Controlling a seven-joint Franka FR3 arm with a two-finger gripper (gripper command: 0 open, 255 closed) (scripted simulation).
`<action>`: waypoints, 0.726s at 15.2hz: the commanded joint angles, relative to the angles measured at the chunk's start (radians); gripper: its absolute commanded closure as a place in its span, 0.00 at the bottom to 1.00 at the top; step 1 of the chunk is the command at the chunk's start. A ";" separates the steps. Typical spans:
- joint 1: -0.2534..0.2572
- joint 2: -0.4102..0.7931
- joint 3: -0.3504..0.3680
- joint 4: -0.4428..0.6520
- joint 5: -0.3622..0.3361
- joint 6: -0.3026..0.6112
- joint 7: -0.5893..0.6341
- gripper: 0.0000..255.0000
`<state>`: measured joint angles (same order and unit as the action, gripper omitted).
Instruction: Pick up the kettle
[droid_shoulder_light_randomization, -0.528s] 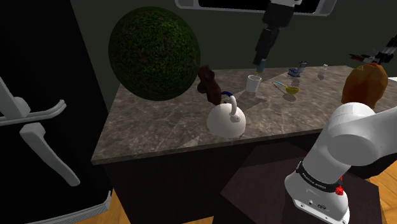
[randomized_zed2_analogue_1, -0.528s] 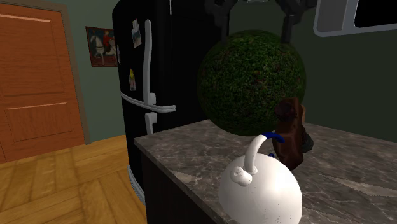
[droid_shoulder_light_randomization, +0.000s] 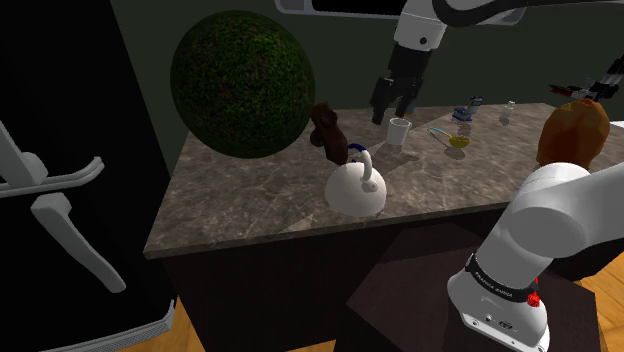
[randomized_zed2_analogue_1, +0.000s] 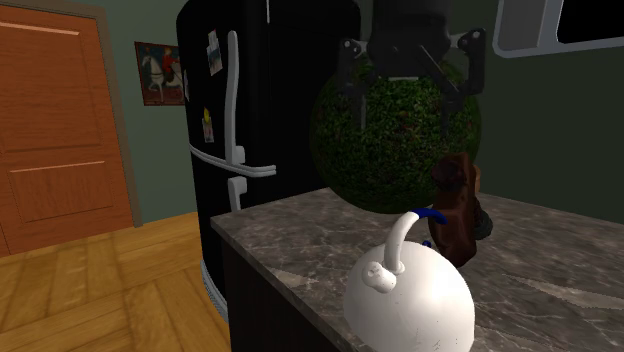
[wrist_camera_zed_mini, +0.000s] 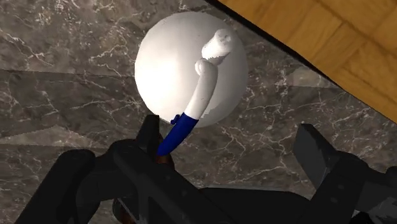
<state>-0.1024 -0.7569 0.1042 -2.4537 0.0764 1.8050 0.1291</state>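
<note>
Gripping spot: the handle (wrist_camera_zed_mini: 202, 89) on top of the kettle (droid_shoulder_light_randomization: 357, 187) looked best.
Feel: round, smooth, likely slippery and heavy.
Jaws: apart, above the bench (droid_shoulder_light_randomization: 250, 205).

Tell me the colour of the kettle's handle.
The kettle handle is white with a blue end, clearest in the wrist view.
</note>
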 joint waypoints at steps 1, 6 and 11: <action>-0.034 0.046 0.027 -0.031 0.011 0.081 0.094 0.00; -0.118 0.160 0.085 -0.096 0.027 0.260 0.313 0.00; -0.134 0.205 0.102 -0.147 0.032 0.355 0.357 0.00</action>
<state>-0.2353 -0.5590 0.2039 -2.5860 0.1070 2.1380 0.4830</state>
